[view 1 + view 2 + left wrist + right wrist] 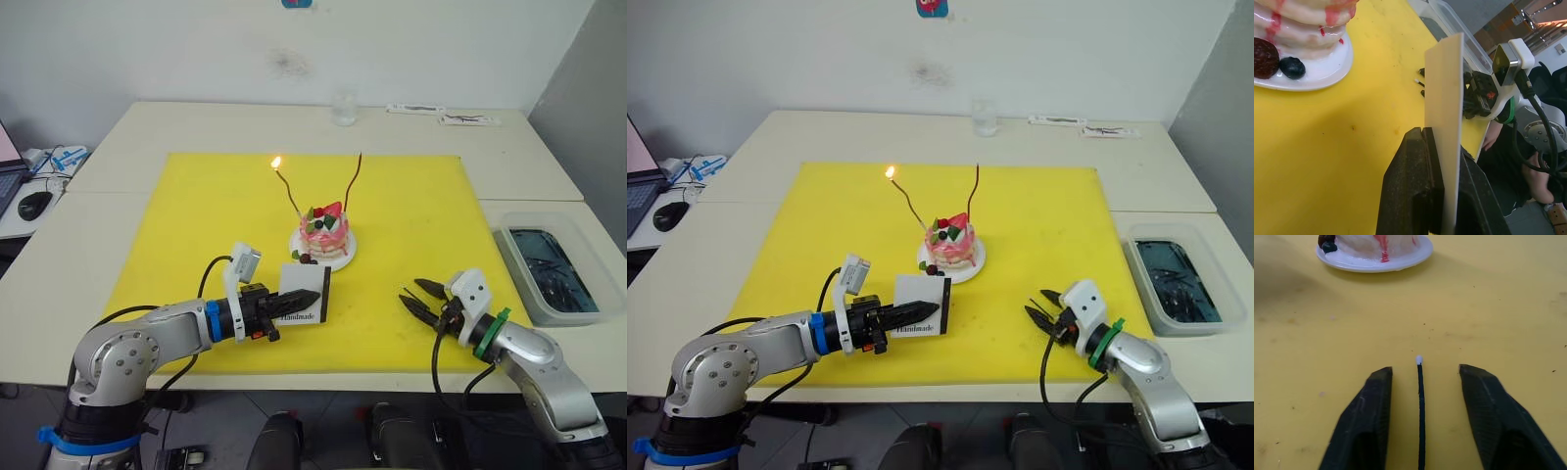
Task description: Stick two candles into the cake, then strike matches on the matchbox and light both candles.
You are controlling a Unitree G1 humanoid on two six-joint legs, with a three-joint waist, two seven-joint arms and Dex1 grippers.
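Jaws of the left gripper (299, 299) are clamped flat on the matchbox (306, 291), which is held up above the mat just in front of the cake (324, 235); jaws of the right gripper (1421, 418) stand wide apart over the yellow mat (411, 211), with a match (1420, 411) lying between them, its pale head pointing toward the cake.

Both candles (288, 191) stand in the cake at the middle of the mat on the table (529, 171); the robot's left one carries a flame, the other looks unlit.

Card matchbox is probably light and a little crushable; the present hold across its broad faces seems sound, since it appears to leave the striking strip free.

Match is likely very light, stiff yet easily snapped, and prone to roll on the mat; best pinched on the dark shaft well behind the head, so that the head projects clear for striking.
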